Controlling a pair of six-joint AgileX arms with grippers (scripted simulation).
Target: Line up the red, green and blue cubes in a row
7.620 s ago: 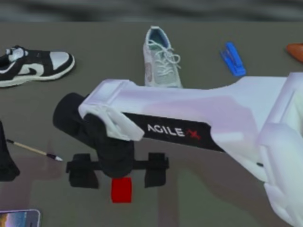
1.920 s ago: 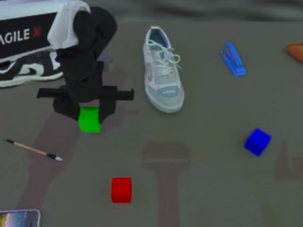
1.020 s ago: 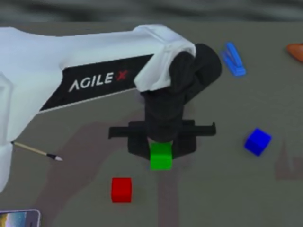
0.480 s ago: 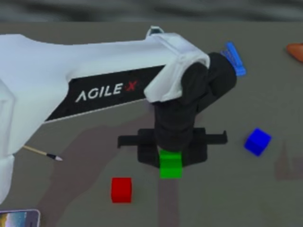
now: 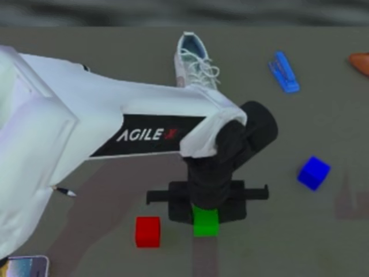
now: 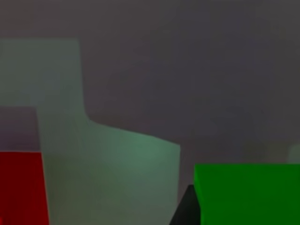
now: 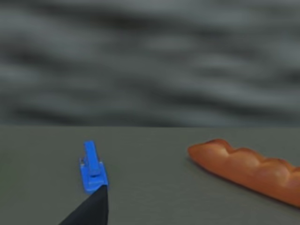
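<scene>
1. Green cube [image 5: 206,221] sits pinched between the black fingers of the left gripper [image 5: 206,206], near the desk's [image 5: 277,231] front edge and about level with the red cube [image 5: 147,232], which lies apart from it toward the left edge.
2. Blue cube [image 5: 313,172] rests alone toward the right edge, well apart from the other two and farther from the front edge.
3. Around them: a pale sneaker [image 5: 195,57] near the back edge, partly covered by the white left arm [image 5: 115,127]; a blue stapler [image 5: 283,71] at back right; an orange loaf [image 5: 360,61] at the right edge; a pen tip [image 5: 64,191] and a phone corner [image 5: 23,266] at the left front.
4. Only the left wrist view shows the gap between the red cube [image 6: 22,187] and the green cube [image 6: 248,193] close up.
5. Only the right wrist view shows most of the loaf [image 7: 246,168] beside the stapler [image 7: 93,168]; the right gripper's state I cannot tell from it.
6. Bare desk lies between the green and blue cubes.
</scene>
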